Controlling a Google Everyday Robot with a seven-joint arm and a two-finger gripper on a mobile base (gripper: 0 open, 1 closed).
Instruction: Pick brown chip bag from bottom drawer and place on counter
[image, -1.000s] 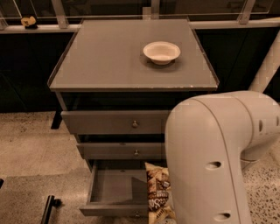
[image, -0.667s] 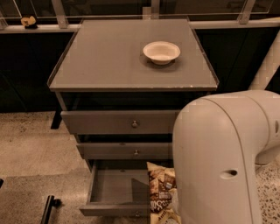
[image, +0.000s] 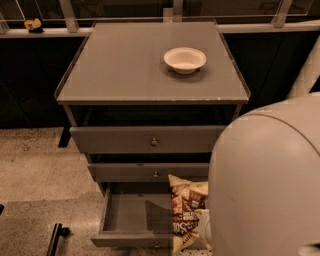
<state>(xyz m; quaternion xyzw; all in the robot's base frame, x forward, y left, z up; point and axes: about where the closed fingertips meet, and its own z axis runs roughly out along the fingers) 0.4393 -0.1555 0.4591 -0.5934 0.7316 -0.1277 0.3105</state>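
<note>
The brown chip bag (image: 184, 212) is seen upright at the right end of the open bottom drawer (image: 127, 216). The gripper (image: 203, 229) is just right of it, and it is closed on the bag. The bag should be drawn nearer, clear of the drawers above, before the counter (image: 125, 65) is approached.
</note>
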